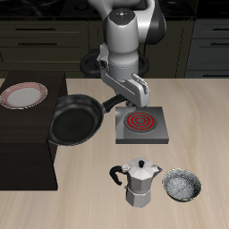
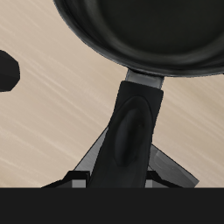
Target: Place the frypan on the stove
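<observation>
The frypan (image 1: 73, 121) is a round black pan, tilted and held in the air next to the dark cabinet, beside the stove. Its long black handle (image 1: 107, 105) runs to my gripper (image 1: 114, 101), which is shut on it. In the wrist view the pan (image 2: 144, 35) fills the top of the frame and its handle (image 2: 133, 131) runs between my fingers (image 2: 166, 166). The stove (image 1: 141, 127) is a grey square plate with a red spiral coil, on the light table just beside the pan and below my gripper.
A red-rimmed white plate (image 1: 24, 96) lies on the dark cabinet (image 1: 27, 152). A silver moka pot (image 1: 138, 183) and a small grey speckled bowl (image 1: 182, 186) stand near the table's front edge, in front of the stove.
</observation>
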You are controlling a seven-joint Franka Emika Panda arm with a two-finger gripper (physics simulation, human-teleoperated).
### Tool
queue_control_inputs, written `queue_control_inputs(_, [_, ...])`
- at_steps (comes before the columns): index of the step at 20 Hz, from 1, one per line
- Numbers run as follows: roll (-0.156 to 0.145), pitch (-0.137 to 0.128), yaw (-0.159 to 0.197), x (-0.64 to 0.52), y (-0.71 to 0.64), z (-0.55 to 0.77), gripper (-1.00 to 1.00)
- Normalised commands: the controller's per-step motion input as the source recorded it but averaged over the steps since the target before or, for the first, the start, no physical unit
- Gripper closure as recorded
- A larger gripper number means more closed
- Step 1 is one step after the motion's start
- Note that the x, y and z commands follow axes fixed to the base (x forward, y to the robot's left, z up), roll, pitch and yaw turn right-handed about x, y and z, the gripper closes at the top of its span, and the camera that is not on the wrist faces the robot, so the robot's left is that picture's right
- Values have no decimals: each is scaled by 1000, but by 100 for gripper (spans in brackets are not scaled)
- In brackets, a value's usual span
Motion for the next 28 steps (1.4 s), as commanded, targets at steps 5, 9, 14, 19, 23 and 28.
queue_control_inputs(5, [12,-17,42,-102,252,81,100])
queue_control_inputs(9, [5,0,32,-6,167,0,100])
queue_control_inputs(14, [-2,-4,32,-58,160,18,100])
queue_control_inputs(19, [-11,-4,38,-78,81,6,100])
queue_control_inputs(23, [1,6,26,-48,88,-3,100])
queue_control_inputs(28, [-11,9,26,-17,45,-11,100])
